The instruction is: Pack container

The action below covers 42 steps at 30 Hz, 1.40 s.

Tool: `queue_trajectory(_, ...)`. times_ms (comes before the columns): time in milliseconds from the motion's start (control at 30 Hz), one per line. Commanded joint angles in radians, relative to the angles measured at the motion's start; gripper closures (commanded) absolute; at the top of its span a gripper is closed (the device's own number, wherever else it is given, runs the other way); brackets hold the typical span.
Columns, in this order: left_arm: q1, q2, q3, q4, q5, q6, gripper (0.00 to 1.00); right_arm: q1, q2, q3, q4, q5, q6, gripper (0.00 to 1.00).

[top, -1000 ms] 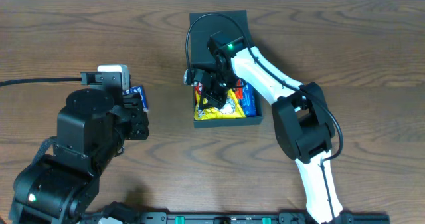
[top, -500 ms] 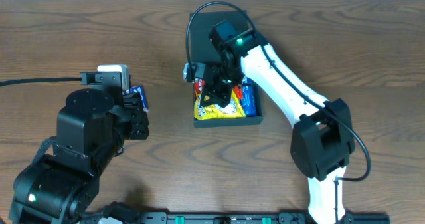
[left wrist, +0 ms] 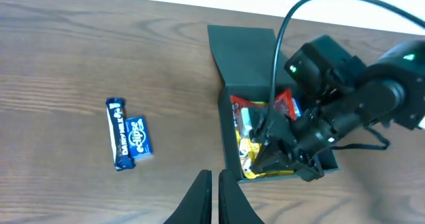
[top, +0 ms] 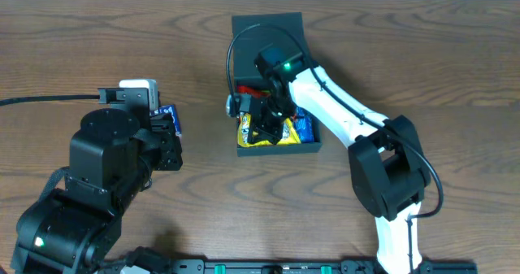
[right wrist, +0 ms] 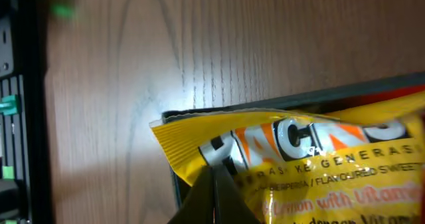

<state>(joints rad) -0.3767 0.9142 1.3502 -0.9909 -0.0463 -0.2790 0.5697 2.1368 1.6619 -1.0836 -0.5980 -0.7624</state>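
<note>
The dark grey container (top: pixel 279 150) stands open at the table's middle, its flap lid (top: pixel 266 26) folded back. It also shows in the left wrist view (left wrist: pixel 229 151). Inside it lie a yellow snack packet (top: pixel 244 132), a blue packet (top: pixel 303 128) and a red one (top: pixel 249 89). My right gripper (top: pixel 265 124) is down inside the container, shut, with its tips against the yellow packet's corner (right wrist: pixel 319 164) near the container wall (right wrist: pixel 174 184). My left gripper (left wrist: pixel 216 184) is shut and empty, above bare table left of the container.
Two blue snack bars (top: pixel 168 117) lie side by side on the table left of the container, also seen in the left wrist view (left wrist: pixel 126 141). The left arm's bulk (top: pixel 114 160) fills the front left. A black cable (top: pixel 236 38) loops over the lid.
The right arm swung its elbow right and back, and its gripper lifted a little, then came back down onto the yellow packet. The left arm has not moved.
</note>
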Motion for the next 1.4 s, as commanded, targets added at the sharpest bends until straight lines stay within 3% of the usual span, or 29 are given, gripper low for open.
queue_trajectory(0, 0.003, 0.000, 0.008, 0.000, -0.016, 0.022, 0.94, 0.008, 0.013, -0.054, 0.037, -0.003, 0.000, 0.98)
queue_trajectory(167, 0.003, 0.000, 0.008, 0.000, -0.016, 0.022, 0.94, 0.006, 0.013, -0.107, 0.133, 0.007, 0.058, 0.98)
queue_trajectory(367, 0.003, 0.000, 0.008, 0.000, -0.017, 0.022, 0.93, 0.006, 0.012, -0.060, 0.071, 0.002, 0.085, 0.99)
queue_trajectory(500, 0.003, 0.000, 0.008, 0.000, -0.028, 0.022, 0.94, 0.006, 0.012, 0.119, -0.132, -0.013, 0.085, 0.99)
queue_trajectory(700, 0.003, 0.000, 0.008, 0.001, -0.070, 0.032, 0.93, 0.006, 0.012, 0.333, -0.285, -0.013, 0.087, 0.99)
queue_trajectory(1033, 0.003, 0.013, 0.008, 0.001, -0.074, 0.074, 0.89, -0.032, 0.012, 0.605, -0.318, -0.006, 0.333, 0.99)
queue_trajectory(1200, 0.003, 0.058, 0.007, 0.000, -0.172, 0.073, 0.92, -0.115, 0.001, 0.733, -0.362, -0.001, 0.452, 0.99)
queue_trajectory(1367, 0.004, 0.168, 0.007, 0.002, -0.257, 0.073, 0.94, -0.220, -0.066, 0.815, -0.456, -0.001, 0.471, 0.99)
